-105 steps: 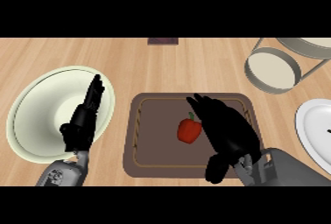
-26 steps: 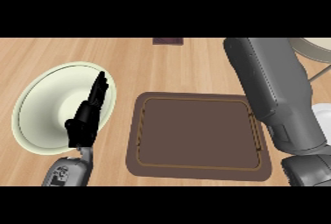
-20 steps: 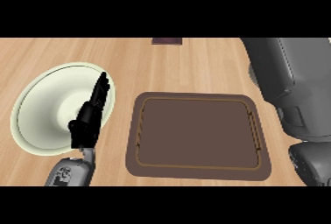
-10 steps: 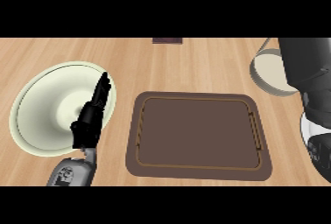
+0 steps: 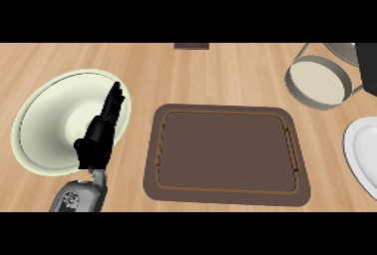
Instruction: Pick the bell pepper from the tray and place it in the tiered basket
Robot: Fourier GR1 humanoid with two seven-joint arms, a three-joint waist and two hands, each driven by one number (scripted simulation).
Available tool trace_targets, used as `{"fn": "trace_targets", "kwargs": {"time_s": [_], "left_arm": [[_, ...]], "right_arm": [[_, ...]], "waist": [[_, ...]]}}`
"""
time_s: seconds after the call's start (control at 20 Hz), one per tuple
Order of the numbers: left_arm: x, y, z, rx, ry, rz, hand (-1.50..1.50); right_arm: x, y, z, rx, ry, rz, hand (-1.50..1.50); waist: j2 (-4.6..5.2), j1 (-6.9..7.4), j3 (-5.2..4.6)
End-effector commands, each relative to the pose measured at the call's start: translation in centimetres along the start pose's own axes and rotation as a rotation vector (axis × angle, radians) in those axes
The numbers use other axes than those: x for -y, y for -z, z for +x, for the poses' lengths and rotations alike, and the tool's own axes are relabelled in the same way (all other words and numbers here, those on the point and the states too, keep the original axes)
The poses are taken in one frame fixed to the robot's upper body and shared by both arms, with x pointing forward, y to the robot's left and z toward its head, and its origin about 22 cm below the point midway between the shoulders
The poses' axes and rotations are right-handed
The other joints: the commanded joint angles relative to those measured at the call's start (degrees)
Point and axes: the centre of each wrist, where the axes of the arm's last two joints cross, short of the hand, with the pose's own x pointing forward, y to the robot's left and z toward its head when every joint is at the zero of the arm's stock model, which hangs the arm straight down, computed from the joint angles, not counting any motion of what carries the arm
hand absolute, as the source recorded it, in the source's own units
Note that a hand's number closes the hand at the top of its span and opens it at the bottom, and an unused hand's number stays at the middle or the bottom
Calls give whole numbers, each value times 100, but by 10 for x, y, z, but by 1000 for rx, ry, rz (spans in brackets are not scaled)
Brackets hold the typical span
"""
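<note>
The brown tray [image 5: 225, 149] lies in the middle of the counter with nothing on it. No bell pepper shows anywhere. The tiered basket [image 5: 316, 82], grey wire rings round a cream floor, stands at the far right. A black sliver at the right edge beside the basket is my right hand [image 5: 367, 64]; too little of it shows to read its state or whether it holds anything. Left of the tray, my left hand [image 5: 99, 137] rests open over the rim of a pale green bowl [image 5: 44, 124], fingers straight and pointing away.
A white plate [image 5: 362, 154] is cut off by the right edge, just below the basket. A small dark object [image 5: 191, 46] sits at the far edge of the wooden counter, behind the tray.
The pepper is gone from the tray. My right arm swung from the tray toward the basket and has since drawn off past the right edge, uncovering the basket. The left hand barely moved.
</note>
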Motion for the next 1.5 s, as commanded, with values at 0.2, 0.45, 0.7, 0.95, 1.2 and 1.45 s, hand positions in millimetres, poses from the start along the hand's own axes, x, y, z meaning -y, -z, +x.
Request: {"fn": "trace_targets", "kwargs": {"time_s": [0.2, 0.45, 0.7, 0.95, 1.2, 1.45], "left_arm": [[5, 8, -3, -2, -7, 20, 0], [-2, -2, 0, 0, -9, 6, 0], [7, 2, -7, -10, -7, 14, 0], [-20, -6, -8, -19, 14, 34, 0], [-11, -6, -16, -30, 3, 45, 0], [-18, -4, -15, -53, -2, 84, 0]], "right_arm": [[-19, 30, -15, -156, -77, 3, 150], [-37, 53, -39, -305, 203, 56, -150], [-56, 47, -43, -246, 365, 78, -150], [-24, 61, -61, -267, 550, -95, -150], [-11, 53, -69, -404, 631, -166, -150], [-1, 48, -96, -485, 773, -195, -150]], "waist": [[-3, -52, 0], [-10, -26, 10], [-14, -107, 7], [-90, -165, 3], [-141, -322, -6], [-207, -485, -5]]}}
